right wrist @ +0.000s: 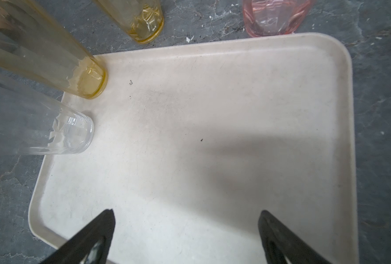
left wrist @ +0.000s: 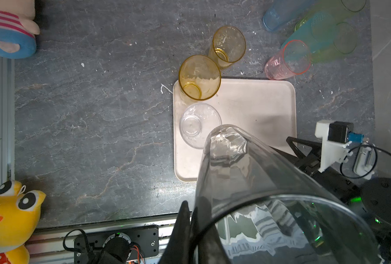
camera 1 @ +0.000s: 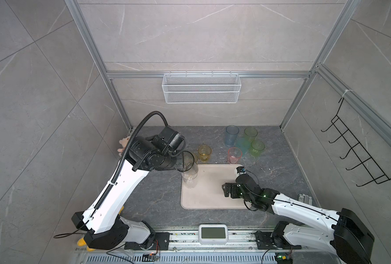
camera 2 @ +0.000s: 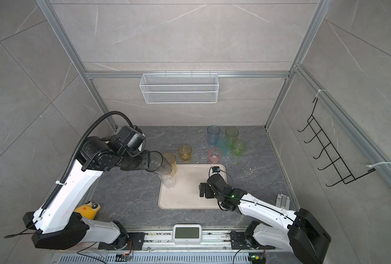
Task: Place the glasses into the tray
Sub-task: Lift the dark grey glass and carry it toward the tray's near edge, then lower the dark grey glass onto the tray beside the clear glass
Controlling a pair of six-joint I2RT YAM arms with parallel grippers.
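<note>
Left fingers (left wrist: 182,230) (partly hidden) on smoky glass (left wrist: 270,182)

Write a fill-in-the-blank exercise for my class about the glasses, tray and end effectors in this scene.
1. The left end effector holds a grey glass above the ____.
2. With the amber glass and the clear glass, ____ glasses stand in the tray.
3. The right end effector has its jaws ____.
4. The short glass on the table by the tray's far right corner is coloured ____.

Missing words: tray; two; open; pink
</note>
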